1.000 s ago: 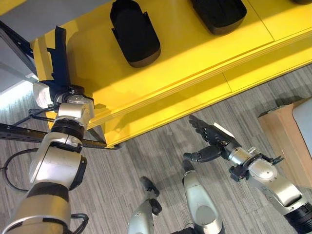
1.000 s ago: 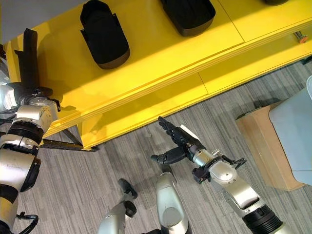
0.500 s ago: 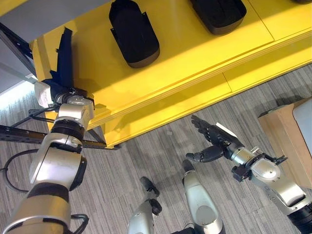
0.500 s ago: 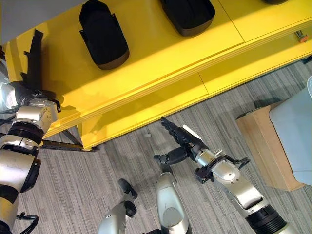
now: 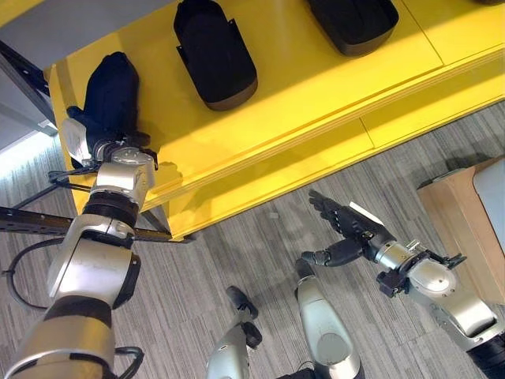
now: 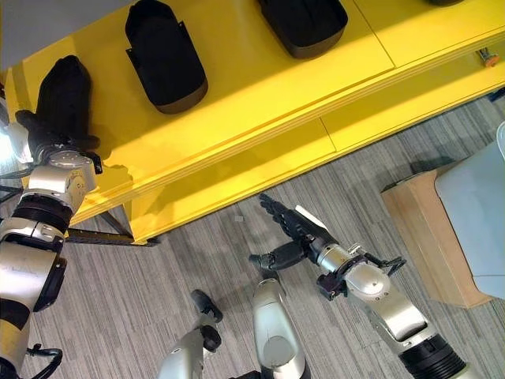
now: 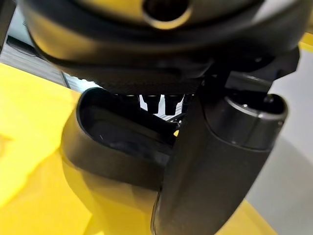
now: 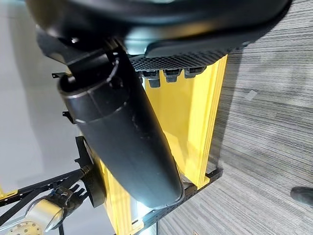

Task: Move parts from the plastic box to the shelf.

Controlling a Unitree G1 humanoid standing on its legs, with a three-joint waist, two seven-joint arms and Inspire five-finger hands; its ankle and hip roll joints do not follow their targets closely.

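Now part against left hand

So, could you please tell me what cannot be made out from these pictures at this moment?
- Left hand: in the left eye view the black part on the yellow shelf covers its fingers, so the grip is unclear.
- Rightmost part: cut off by the top edge of the left eye view.
- Plastic box: cut off by the right edge of the right eye view; contents unseen.
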